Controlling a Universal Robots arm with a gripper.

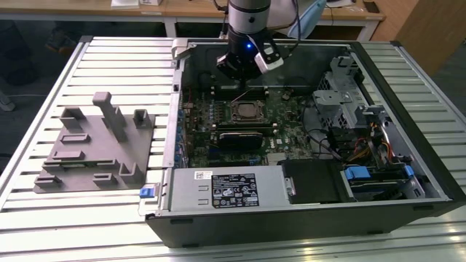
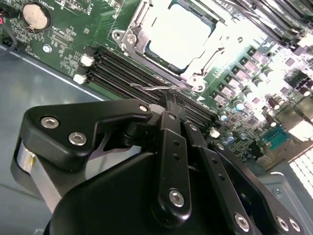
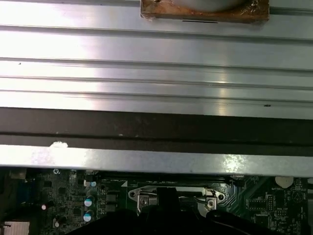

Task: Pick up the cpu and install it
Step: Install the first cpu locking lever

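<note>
The cpu, a flat square chip with a silvery-white top, lies in the metal-framed socket on the green motherboard inside the open computer case. My gripper hangs just above the board at the socket's edge, its black fingers drawn together with nothing visible between them. Its tips stand right at the thin wire lever beside the socket. In the exterior view the gripper is over the far side of the socket, under the arm's wrist.
A grey plastic fixture lies on the slatted metal table at the exterior view's left. Case walls enclose the board. Memory slots run beside the socket. A drive cage and a labelled power unit crowd the case.
</note>
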